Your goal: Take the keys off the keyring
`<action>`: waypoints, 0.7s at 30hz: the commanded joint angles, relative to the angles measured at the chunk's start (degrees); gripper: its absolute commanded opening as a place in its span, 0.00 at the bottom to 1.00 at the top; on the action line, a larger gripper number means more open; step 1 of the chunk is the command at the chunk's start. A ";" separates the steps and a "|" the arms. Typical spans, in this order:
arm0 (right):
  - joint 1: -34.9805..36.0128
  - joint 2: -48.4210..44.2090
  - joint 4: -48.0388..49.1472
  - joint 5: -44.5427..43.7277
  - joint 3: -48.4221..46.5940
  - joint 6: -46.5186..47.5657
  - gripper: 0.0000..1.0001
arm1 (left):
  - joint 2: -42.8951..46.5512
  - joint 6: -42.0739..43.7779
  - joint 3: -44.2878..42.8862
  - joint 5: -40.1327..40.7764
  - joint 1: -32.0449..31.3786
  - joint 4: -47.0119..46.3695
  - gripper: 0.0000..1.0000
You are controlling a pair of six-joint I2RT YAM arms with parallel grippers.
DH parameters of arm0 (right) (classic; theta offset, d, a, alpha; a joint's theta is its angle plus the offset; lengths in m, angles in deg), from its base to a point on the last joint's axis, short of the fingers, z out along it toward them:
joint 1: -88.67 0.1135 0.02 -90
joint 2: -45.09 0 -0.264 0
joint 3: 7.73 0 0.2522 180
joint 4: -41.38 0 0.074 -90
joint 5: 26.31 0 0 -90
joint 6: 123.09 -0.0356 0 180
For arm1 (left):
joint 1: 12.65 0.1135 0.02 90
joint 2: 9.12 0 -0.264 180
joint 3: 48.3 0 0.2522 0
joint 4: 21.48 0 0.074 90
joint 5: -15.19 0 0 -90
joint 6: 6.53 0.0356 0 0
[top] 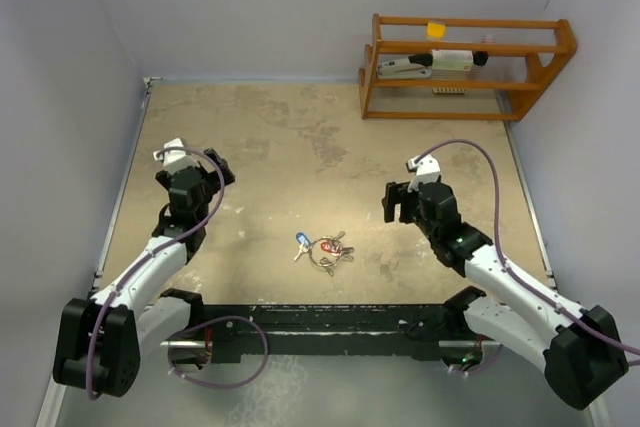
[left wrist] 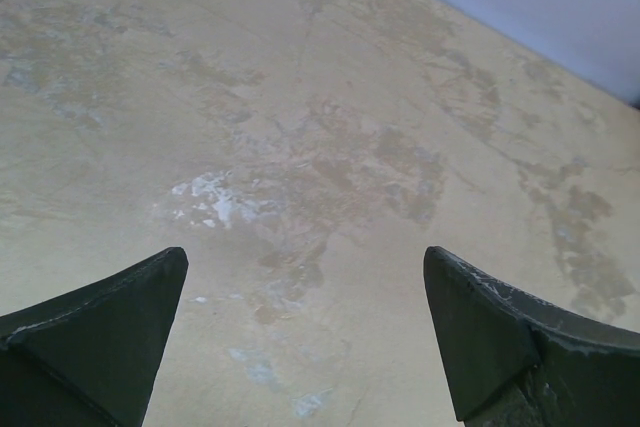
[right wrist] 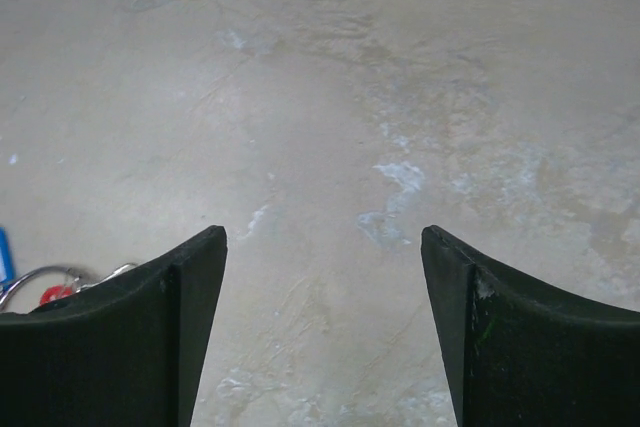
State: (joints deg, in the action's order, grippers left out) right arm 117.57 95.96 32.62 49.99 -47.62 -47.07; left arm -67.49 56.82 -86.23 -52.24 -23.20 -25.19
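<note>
Well apart from right gripper [top: 398, 205]: keys [top: 322, 247]

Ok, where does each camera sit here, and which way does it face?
Top: above and behind the robot, looking down at the table; both arms, left pincer, right pincer show.
Left wrist: on that arm, facing bare table; its fingers show.
Right wrist: same, fingers show.
Shared: keys, in top and right wrist views.

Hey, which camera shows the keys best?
The top external view: the whole bunch of keys lies in the open between the arms, nothing covering it. The right wrist view catches only an arc of the keyring and slivers of red and blue at its lower left edge. The left wrist view shows none of it.
</note>
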 commanded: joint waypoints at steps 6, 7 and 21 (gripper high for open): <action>12.64 8.31 -0.91 1.28 -5.61 -1.60 0.71 | 6.54 -6.42 2.22 4.14 -0.73 -3.65 0.99; 13.62 9.61 -0.79 1.12 -5.72 -2.15 0.70 | 7.19 -6.24 2.16 5.91 -0.85 -3.09 0.99; 24.11 14.15 -3.86 2.12 -5.93 -6.55 0.52 | -2.18 -2.64 -7.52 1.11 -1.06 10.14 0.90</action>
State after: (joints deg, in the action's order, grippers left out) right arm 139.61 110.62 29.78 51.30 -51.75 -51.38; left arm -69.23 51.94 -89.99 -49.84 -24.03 -18.55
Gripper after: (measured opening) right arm 0.512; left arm 0.924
